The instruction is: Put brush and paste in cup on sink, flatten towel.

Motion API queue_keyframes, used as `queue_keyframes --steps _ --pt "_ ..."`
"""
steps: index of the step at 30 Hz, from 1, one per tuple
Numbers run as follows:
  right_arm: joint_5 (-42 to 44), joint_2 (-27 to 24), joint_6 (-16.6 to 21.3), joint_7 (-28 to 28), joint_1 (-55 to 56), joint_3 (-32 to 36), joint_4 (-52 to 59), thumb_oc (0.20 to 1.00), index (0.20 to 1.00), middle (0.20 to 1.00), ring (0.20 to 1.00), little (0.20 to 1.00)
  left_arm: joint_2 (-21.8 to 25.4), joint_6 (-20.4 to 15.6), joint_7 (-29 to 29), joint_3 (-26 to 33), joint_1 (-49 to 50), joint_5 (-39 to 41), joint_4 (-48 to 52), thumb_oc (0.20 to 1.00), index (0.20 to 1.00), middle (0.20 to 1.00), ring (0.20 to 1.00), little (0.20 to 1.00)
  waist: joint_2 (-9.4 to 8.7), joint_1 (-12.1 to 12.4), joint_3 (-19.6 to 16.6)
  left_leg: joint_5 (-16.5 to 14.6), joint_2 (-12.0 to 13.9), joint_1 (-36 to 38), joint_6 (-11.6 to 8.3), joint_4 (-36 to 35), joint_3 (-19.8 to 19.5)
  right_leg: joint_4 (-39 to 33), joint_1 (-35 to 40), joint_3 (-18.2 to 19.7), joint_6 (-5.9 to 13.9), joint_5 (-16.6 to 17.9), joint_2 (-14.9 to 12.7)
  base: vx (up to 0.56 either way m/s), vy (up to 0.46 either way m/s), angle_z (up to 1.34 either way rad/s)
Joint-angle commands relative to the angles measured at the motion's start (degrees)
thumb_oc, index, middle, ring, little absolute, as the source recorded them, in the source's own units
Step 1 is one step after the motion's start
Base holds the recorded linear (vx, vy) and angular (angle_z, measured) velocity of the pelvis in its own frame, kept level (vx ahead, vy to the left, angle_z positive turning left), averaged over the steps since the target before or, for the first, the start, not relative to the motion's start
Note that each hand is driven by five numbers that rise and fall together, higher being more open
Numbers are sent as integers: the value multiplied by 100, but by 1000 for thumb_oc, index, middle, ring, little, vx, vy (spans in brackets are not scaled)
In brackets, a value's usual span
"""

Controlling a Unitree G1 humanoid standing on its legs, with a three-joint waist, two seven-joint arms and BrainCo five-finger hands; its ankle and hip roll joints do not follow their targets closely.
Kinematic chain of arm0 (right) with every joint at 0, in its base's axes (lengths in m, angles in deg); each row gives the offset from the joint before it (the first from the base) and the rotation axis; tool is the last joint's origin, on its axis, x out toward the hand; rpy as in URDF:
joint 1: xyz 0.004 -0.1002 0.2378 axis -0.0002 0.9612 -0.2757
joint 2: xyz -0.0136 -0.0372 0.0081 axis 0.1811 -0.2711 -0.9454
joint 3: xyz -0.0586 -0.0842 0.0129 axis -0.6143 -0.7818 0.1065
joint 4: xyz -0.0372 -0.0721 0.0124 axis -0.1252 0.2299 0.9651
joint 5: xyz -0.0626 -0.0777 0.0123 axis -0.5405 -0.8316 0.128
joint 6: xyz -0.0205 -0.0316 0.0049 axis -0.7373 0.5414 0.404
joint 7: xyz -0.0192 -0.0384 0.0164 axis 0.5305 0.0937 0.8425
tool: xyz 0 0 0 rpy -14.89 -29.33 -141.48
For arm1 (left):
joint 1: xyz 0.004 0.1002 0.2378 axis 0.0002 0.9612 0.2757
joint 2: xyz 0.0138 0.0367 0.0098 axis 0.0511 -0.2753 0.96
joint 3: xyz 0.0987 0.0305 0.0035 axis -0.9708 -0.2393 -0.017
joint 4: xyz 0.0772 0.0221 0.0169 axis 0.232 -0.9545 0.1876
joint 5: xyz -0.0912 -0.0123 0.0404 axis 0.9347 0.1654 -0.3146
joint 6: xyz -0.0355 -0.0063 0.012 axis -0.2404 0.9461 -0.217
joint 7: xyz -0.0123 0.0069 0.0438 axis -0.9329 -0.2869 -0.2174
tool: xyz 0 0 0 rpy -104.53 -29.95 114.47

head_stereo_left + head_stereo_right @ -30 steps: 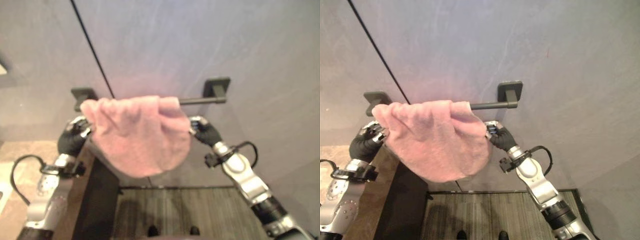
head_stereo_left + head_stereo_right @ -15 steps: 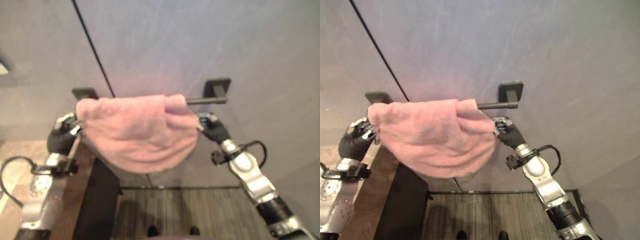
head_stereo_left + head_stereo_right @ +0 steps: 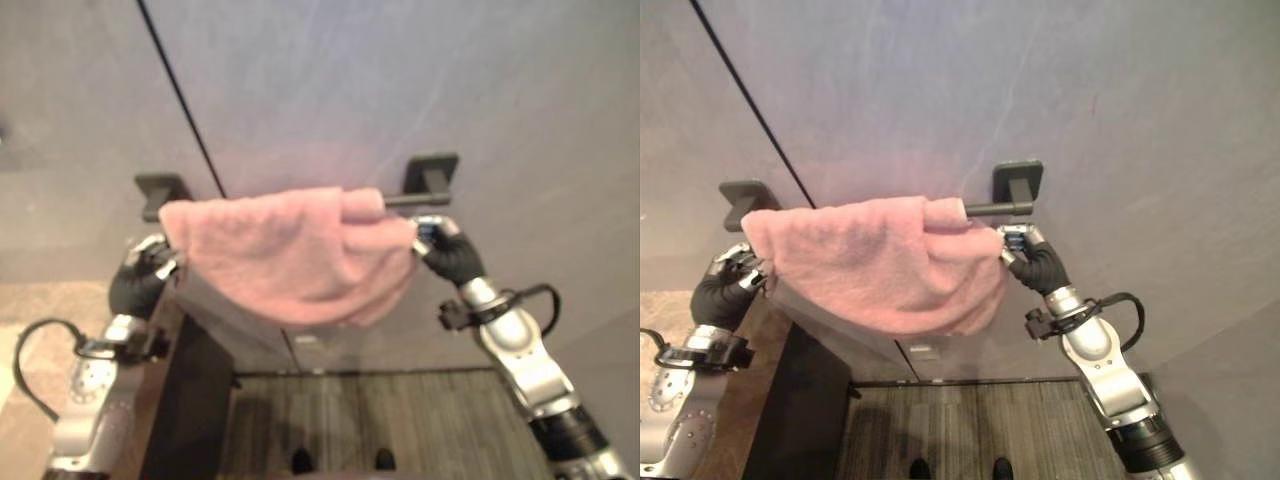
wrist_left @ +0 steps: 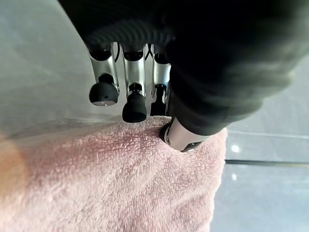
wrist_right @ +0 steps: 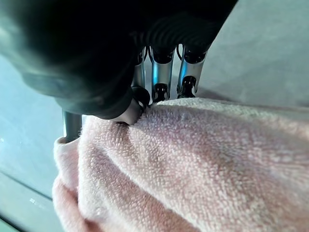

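A pink towel (image 3: pixel 290 250) hangs over a dark towel bar (image 3: pixel 415 199) on the grey wall, spread along most of the bar and sagging in a curve below it. My left hand (image 3: pixel 140 280) is at the towel's left edge; its fingers (image 4: pixel 135 104) and thumb pinch the towel (image 4: pixel 111 183). My right hand (image 3: pixel 1035 262) is at the towel's right edge, just under the bar's right bracket (image 3: pixel 1018 182). Its fingers (image 5: pixel 158 72) and thumb are closed on the bunched edge of the towel (image 5: pixel 193 154).
A dark cabinet side (image 3: pixel 190 400) stands under the bar's left end, with a brown countertop (image 3: pixel 40 330) to its left. Striped grey flooring (image 3: pixel 400 420) lies below. A thin black seam (image 3: pixel 180 90) runs down the wall.
My right hand has moved right along the bar, drawing the towel's right edge with it. The towel is now spread wider and hangs shorter. My left hand stays at the left end.
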Motion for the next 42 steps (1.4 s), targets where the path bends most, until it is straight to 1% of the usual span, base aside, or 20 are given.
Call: queue_keyframes --steps 1,2,3,4,5,6,9,14,15,18,19,30,38,39,40,41,42 --pt "106 49 252 18 -432 -87 288 282 282 282 282 282 376 -302 112 299 -175 -7 -112 200 200 200 200 200 -254 88 -191 -617 47 297 149 76 51 26 -201 -269 327 228 -477 0 0 0" --pt "155 25 244 103 -406 -81 317 360 360 360 360 360 305 -292 88 308 -146 86 -114 200 200 200 200 200 -255 93 -192 -613 49 286 148 76 41 26 -209 -278 328 224 -482 0 0 0" --pt "28 30 218 9 -403 -45 167 551 551 551 551 551 251 -270 59 237 -138 56 -110 200 200 200 200 200 -250 98 -190 -610 47 277 151 76 42 26 -214 -283 324 229 -484 0 0 0" --pt "27 30 219 8 -404 -45 165 605 605 605 605 605 250 -270 61 236 -138 54 -109 200 200 200 200 200 -250 98 -189 -610 47 277 151 76 42 26 -215 -283 324 229 -484 0 0 0" --pt "-9 48 212 -18 -417 -49 126 944 944 944 944 944 262 -267 62 239 -144 4 -62 200 200 200 200 200 -245 102 -186 -613 47 278 153 76 42 26 -211 -287 323 231 -486 0 0 0" --pt "-5 76 206 -21 -427 -51 102 1000 1000 1000 1000 1000 261 -273 59 251 -143 2 -31 200 200 200 200 200 -243 104 -182 -614 47 279 155 76 39 26 -209 -290 321 233 -485 0 0 0" --pt "7 104 201 1 -452 -90 90 1000 1000 1000 1000 1000 175 -269 51 215 -167 30 -19 200 200 200 200 200 -252 106 -182 -618 52 280 156 76 29 26 -204 -305 315 225 -482 0 0 0" --pt "284 197 168 72 -518 -179 72 1000 1000 1000 1000 1000 184 -260 52 115 -269 -26 -32 200 200 200 200 200 -260 104 -181 -613 53 276 157 76 8 26 -197 -316 302 217 -481 0 0 0" --pt "497 240 149 107 -569 -208 43 1000 1000 1000 1000 1000 221 -244 36 78 -307 -21 -53 200 200 200 200 200 -264 102 -181 -615 50 285 158 76 4 26 -183 -326 303 221 -483 0 0 0" --pt "697 263 121 145 -732 -312 11 1000 1000 1000 1000 1000 299 -239 38 -9 -399 -14 -96 200 200 200 200 200 -268 100 -182 -619 47 297 162 76 -1 26 -160 -336 302 220 -483 0 0 0" --pt "909 294 101 200 -868 -419 -44 1000 1000 1000 1000 1000 339 -227 33 -93 -466 13 -131 200 200 200 200 200 -276 109 -184 -619 42 307 167 76 -3 26 -151 -340 300 222 -482 0 0 0" --pt "1168 306 -32 199 -1594 -920 -288 1000 1000 1000 1000 1000 480 -179 44 -266 -634 104 -140 200 200 200 200 200 -310 188 -181 -621 26 312 173 76 -12 26 -142 -355 303 241 -510 0 0 0" --pt "1101 292 -135 217 -1949 -1181 -408 1000 1000 1000 1000 1000 558 -164 49 -361 -745 130 -168 200 200 200 200 200 -349 239 -170 -620 13 293 179 76 -44 26 -142 -368 304 249 -514 0 0 0" --pt "1092 285 -152 214 -1987 -1211 -427 878 878 878 878 878 572 -162 55 -375 -762 124 -168 200 200 200 200 200 -356 242 -167 -617 14 295 180 76 -43 26 -143 -363 305 250 -513 0 0 0" --pt "1076 288 -161 210 -2023 -1239 -441 570 570 570 570 570 573 -164 65 -385 -780 120 -170 200 200 200 200 200 -360 246 -164 -616 17 294 180 76 -42 26 -145 -363 305 250 -515 0 0 0" --pt "1070 301 -176 213 -2081 -1281 -466 206 206 206 206 206 579 -167 72 -400 -796 118 -156 200 200 200 200 200 -365 255 -155 -615 16 288 178 76 -42 26 -151 -365 305 252 -515 0 0 0" --pt "1070 302 -175 213 -2084 -1283 -469 200 200 200 200 200 579 -167 72 -399 -796 118 -156 200 200 200 200 200 -365 254 -154 -614 16 288 178 76 -42 26 -152 -364 305 252 -515 0 0 0"
